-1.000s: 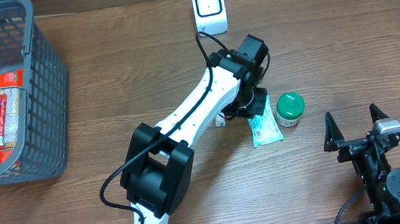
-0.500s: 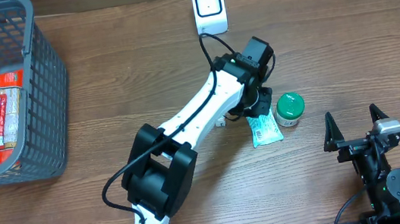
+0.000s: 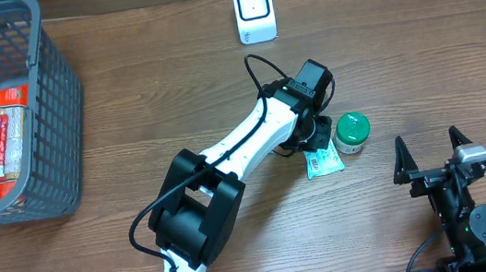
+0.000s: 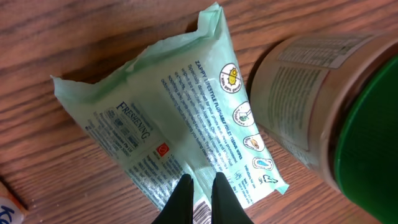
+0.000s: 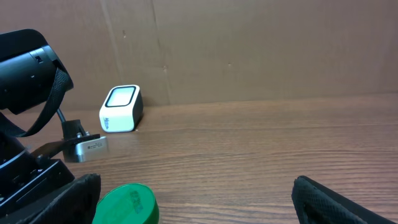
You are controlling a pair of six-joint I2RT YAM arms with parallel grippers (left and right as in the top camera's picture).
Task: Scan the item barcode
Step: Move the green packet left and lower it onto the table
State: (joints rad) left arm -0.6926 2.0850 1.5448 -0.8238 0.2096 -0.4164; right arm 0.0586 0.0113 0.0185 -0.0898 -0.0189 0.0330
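A pale green wipes packet lies on the wooden table beside a green-lidded jar, its printed back facing up. My left gripper is shut just above the packet's near edge, holding nothing; barcode stripes show between the fingertips. From overhead, the left gripper covers part of the packet, just left of the jar. The white scanner stands at the back edge. My right gripper rests open and empty at the front right, seen in its own view as right gripper.
A grey mesh basket at the far left holds a red package. The right wrist view shows the scanner against the brown back wall and the jar's lid close in front.
My left gripper has shifted a little toward the front and right, away from the scanner. The packet stays on the table by the jar. The right arm has not moved.
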